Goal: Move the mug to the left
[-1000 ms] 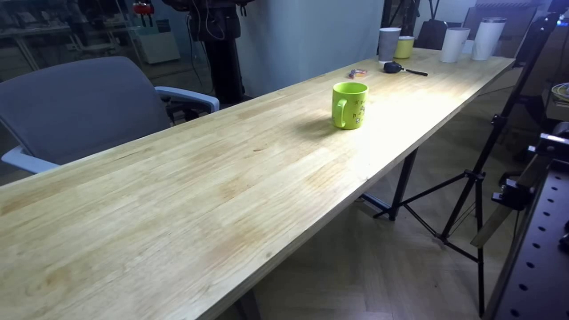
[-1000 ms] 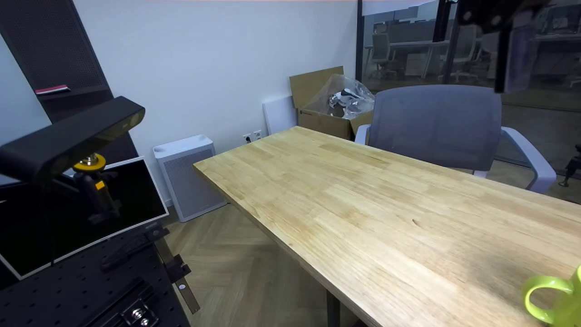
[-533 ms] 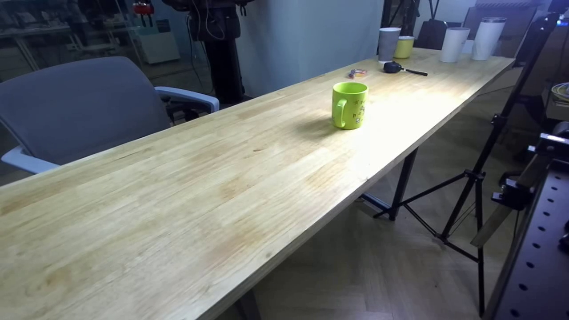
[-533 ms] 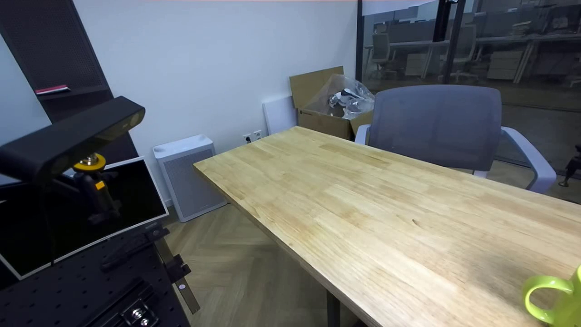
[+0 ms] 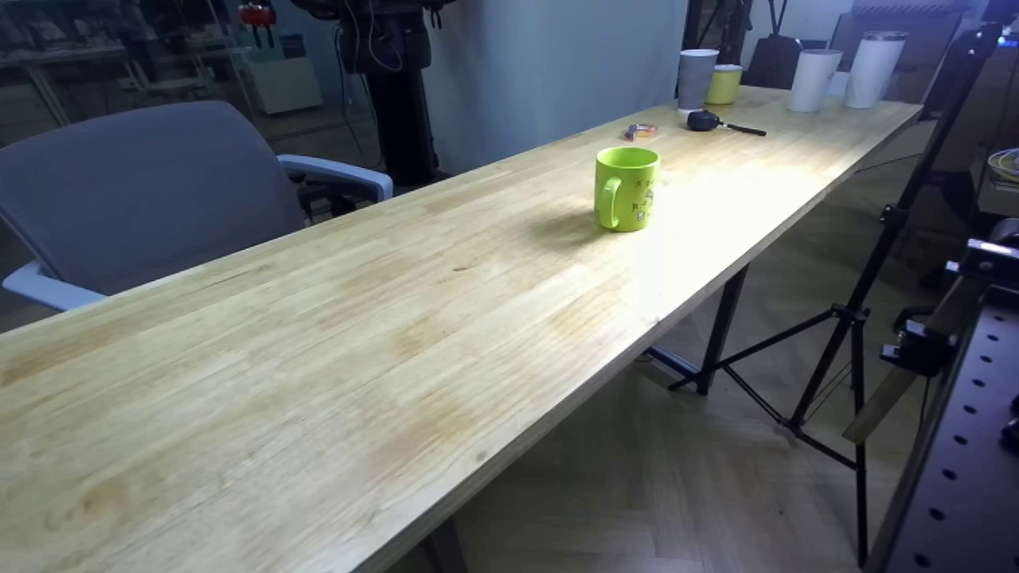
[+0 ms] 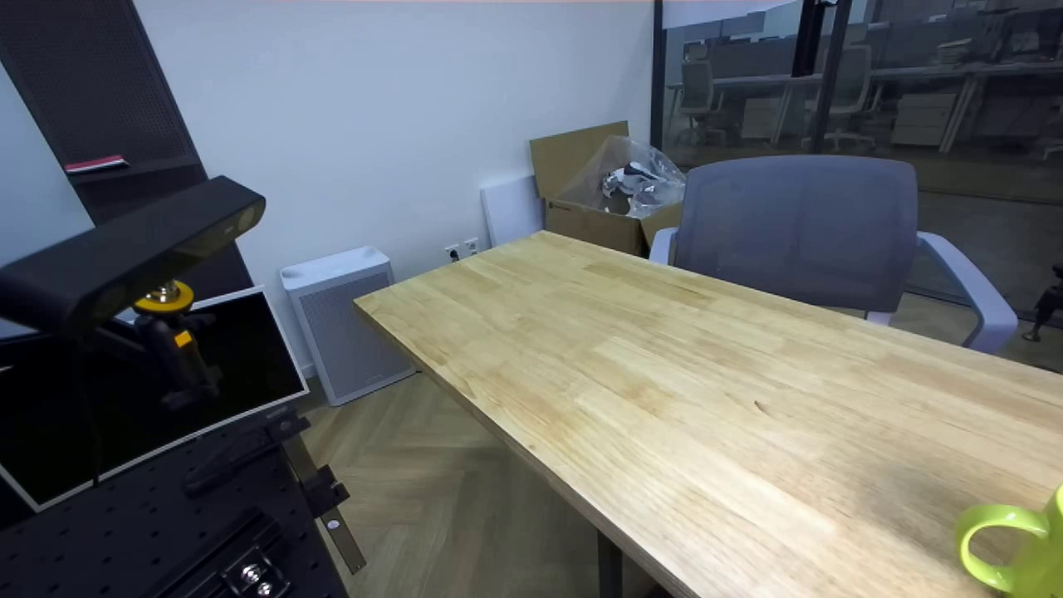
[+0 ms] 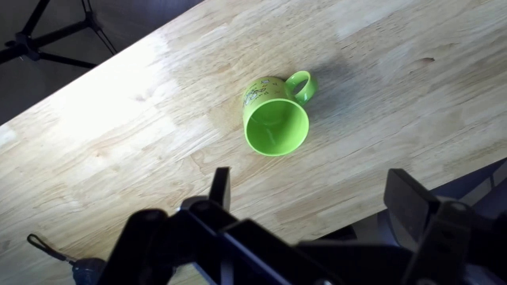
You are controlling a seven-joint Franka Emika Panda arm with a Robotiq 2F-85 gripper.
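The hand (image 7: 309,180) shows along the bottom edge of the wrist view, its fingers (image 7: 220,186) spread wide, with a broad stretch of bare counter (image 7: 285,206) in sight between them. It has hold of nothing and touches nothing that can be seen. The mug (image 7: 273,114) stands upright on the counter, ahead of the gap and clear of both fingers, closer to the finger on the left of that picture. It is a short cylinder in bright, glossy lime green, inside and out, with a loop handle (image 7: 312,84) on its side. From the wrist its open mouth is plainly seen, and the handle points to the upper right, where a soft shadow (image 7: 336,91) spreads over the wood. Small printed figures and letter-like marks run around the wall, too small to read. In an exterior view the whole mug (image 5: 627,195) is visible, handle toward the camera, prints to the right of it; a dark round thing with a strap (image 5: 703,121) lies farther along the counter, well apart. In an exterior view the mug's handle (image 6: 967,540) and a slice of its wall show at the lower right, the rest cut off by the frame.
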